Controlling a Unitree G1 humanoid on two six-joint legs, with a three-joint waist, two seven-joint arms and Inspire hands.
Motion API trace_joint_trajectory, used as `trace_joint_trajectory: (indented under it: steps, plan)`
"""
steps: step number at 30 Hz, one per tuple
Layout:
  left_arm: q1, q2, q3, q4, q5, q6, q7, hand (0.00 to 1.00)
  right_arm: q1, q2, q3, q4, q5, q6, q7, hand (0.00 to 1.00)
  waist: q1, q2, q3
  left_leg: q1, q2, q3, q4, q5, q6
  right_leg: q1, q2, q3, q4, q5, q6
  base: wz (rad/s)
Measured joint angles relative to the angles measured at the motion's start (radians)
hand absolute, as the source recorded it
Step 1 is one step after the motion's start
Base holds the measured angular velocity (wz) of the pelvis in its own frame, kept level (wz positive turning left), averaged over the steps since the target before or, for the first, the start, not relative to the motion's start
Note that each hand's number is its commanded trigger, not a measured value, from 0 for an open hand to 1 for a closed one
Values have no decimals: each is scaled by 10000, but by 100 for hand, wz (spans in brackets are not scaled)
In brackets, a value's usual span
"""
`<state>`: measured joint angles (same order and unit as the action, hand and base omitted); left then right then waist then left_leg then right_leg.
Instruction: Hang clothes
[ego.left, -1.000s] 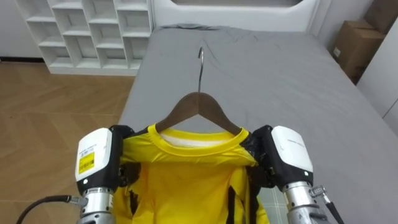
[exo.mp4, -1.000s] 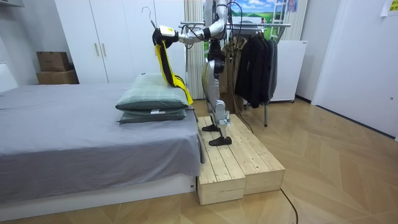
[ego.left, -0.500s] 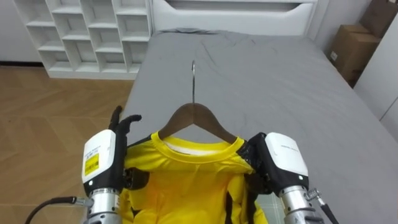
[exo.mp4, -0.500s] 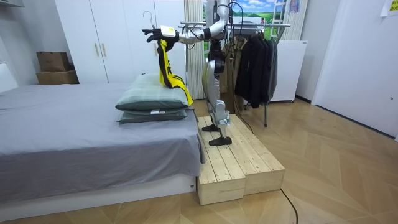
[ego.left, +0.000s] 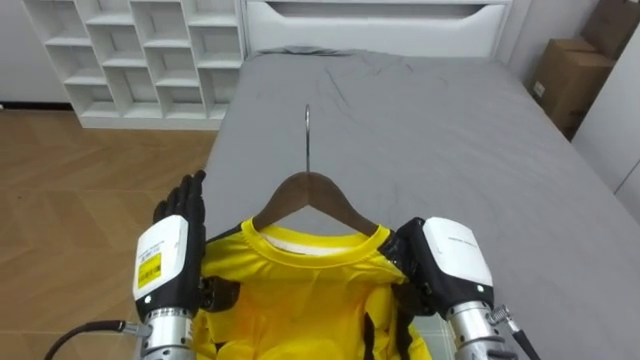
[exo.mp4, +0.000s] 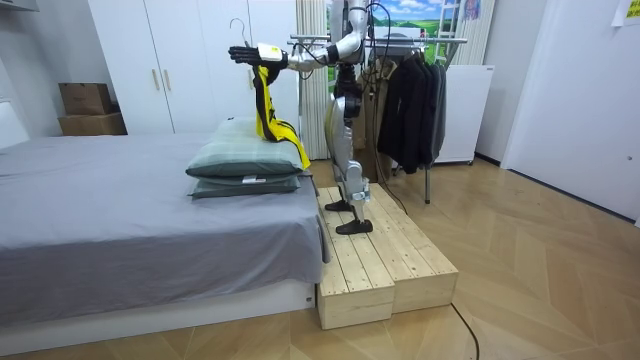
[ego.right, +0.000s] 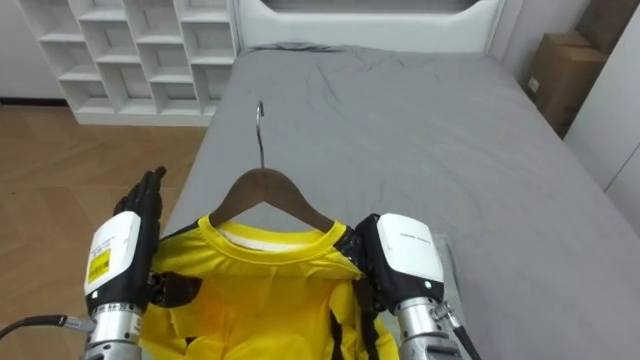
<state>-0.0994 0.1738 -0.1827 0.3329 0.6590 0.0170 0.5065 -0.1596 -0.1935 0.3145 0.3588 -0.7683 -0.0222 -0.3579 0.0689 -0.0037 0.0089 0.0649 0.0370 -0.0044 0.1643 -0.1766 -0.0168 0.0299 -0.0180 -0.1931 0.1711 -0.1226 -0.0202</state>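
left hand (ego.left: 170, 255): let go, fingers now straight, just beside yellow shirt (ego.left: 300, 295) | right hand (ego.left: 452, 258): grasping shirt's other shoulder over hanger (ego.left: 312, 190) | shirt now carried one-handed

The robot stands upright on a wooden platform (exo.mp4: 385, 265) at the end of a grey bed (exo.mp4: 120, 220), with a rack of dark clothes (exo.mp4: 410, 90) just behind it. Both arms reach towards the room view's left. The left hand (exo.mp4: 243, 53) has straight fingers. A yellow shirt (exo.mp4: 265, 105) on a hanger (exo.mp4: 236, 22) hangs down to the stacked pillows (exo.mp4: 245, 160).
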Motion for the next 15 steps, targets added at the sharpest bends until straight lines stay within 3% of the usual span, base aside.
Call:
trace_joint_trajectory:
  steps: [9, 15]
  plan:
    - [33, 8, 3, 59, -139, 72, -566, 0, 2, -84, 64, 12, 159, -2, 15, 100, -125, 0, 1, 23, -1, -1, 5, 1, -1, 42, -6, -12, 2, 0, 0, 0]
    - [50, 56, 52, 59, -185, 71, -895, 0, -14, -95, -391, 8, 199, -18, 404, 100, -63, -7, 1, 55, -3, 58, 10, 1, -1, 47, -13, 43, 2, -2, 3, -2]
